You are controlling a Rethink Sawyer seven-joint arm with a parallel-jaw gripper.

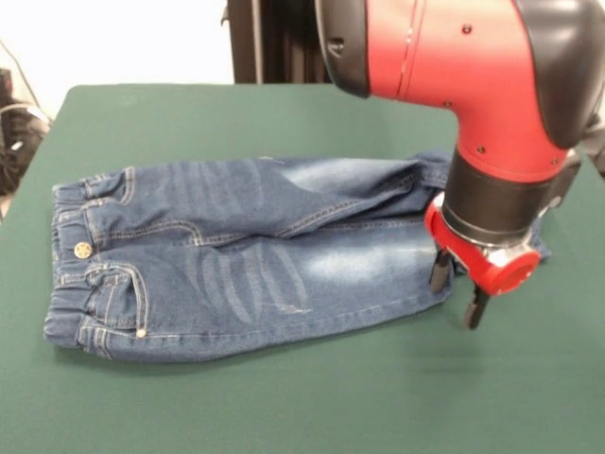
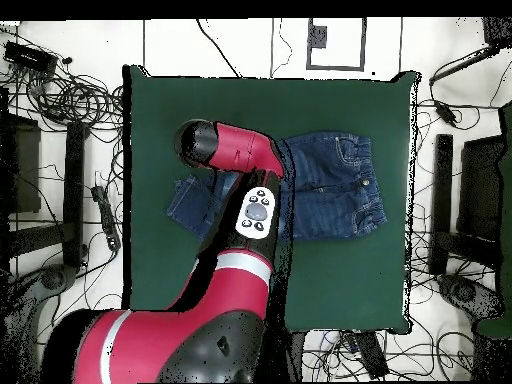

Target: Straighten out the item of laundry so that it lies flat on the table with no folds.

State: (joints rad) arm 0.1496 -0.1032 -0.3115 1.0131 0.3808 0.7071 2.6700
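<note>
The blue denim jeans [image 1: 236, 265] lie on the dark green table [image 1: 284, 407], front side up. The waistband and brass button [image 1: 83, 250] are at the left and the legs run to the right. The far leg overlaps the near one, with creases at the crotch. My gripper [image 1: 458, 288] hangs over the hem end of the near leg, open, with nothing between its black fingers [image 1: 440, 271]. In the overhead view the jeans [image 2: 335, 185] show at the table's [image 2: 340, 280] middle. The arm [image 2: 235, 150] covers their legs and hides the gripper.
A dark stand [image 1: 274, 43] rises behind the table's far edge. Cables and equipment [image 2: 70, 100] lie on the floor around the table. The table's rounded corner [image 1: 71, 95] shows at the far left.
</note>
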